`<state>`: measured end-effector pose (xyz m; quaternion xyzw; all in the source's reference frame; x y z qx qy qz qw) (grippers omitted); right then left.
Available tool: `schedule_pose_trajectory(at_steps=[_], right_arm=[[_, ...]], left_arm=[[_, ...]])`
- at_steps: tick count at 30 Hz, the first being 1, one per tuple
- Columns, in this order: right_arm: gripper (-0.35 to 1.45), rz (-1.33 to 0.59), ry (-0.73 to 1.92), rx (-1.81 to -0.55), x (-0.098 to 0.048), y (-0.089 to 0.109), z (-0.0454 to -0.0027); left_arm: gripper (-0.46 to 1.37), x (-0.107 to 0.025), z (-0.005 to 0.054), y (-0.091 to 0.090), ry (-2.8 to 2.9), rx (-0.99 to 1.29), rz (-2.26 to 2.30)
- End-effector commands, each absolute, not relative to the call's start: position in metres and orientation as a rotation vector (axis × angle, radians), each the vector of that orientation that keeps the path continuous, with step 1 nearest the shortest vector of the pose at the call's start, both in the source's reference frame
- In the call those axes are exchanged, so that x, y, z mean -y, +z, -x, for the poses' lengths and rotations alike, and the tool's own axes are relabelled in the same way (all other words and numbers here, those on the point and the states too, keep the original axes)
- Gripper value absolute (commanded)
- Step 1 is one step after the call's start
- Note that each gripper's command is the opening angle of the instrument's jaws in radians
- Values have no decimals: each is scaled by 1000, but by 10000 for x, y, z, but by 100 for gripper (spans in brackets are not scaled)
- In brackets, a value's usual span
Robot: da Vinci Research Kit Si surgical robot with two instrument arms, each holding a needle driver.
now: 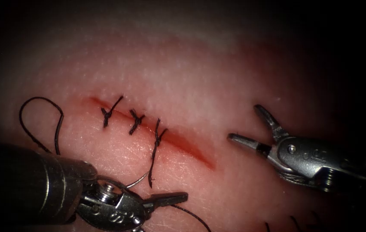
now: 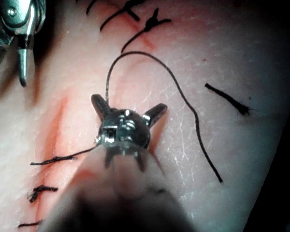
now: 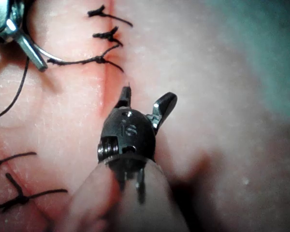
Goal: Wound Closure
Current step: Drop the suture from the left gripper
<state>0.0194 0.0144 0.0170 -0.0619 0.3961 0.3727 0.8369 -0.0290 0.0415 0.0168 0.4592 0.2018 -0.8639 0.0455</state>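
The cut [image 1: 187, 151] runs slantwise across the tissue [image 1: 217, 81], with three dark stitches [image 1: 135, 121] over its upper part. My left tool [image 1: 170, 199] lies low on the left side of the cut, its jaws spread open [image 2: 129, 104] and holding nothing. The curved needle [image 1: 138, 181] lies on the tissue beside this tool, partly hidden under it, and the cut tail of the third stitch [image 3: 99, 60] ends by the needle. My right tool [image 1: 244, 122] hovers to the right of the cut's unstitched end, jaws open [image 3: 149, 94] and empty.
A loop of thread [image 1: 41, 101] lies on the tissue left of the stitches, and more thread [image 1: 196, 215] trails below the left tool. Short cut ends of thread [image 1: 294, 222] lie at the lower right. Red fluid lines the cut.
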Motion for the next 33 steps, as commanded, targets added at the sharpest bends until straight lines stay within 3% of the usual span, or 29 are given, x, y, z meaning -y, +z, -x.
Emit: schedule_pose_trajectory(at_steps=[1,12,16,19,21,23,28,29,32,33], right_arm=[[116,126,786,-842,-143,172,-194],[116,123,781,-843,-139,174,-191],[116,123,781,-840,-139,176,-192],[116,121,781,-835,-138,176,-193],[116,121,781,-836,-138,177,-193],[116,120,780,-834,-137,177,-193],[116,118,779,-832,-136,177,-193],[116,118,779,-833,-136,177,-193],[116,118,778,-833,-135,177,-193],[115,118,778,-833,-135,177,-193]], left_arm=[[92,-420,286,163,-2620,-665,-1462],[85,-458,251,106,-2562,-952,-1950],[75,-464,250,94,-2535,-1130,-2096],[77,-473,251,91,-2494,-1244,-2222],[97,-482,253,92,-2428,-1317,-2371],[98,-485,254,93,-2414,-1345,-2424],[76,-494,257,92,-2404,-1467,-2533],[76,-495,257,91,-2384,-1484,-2561],[105,-497,256,91,-2331,-1524,-2631],[99,-498,258,92,-2341,-1513,-2641]])
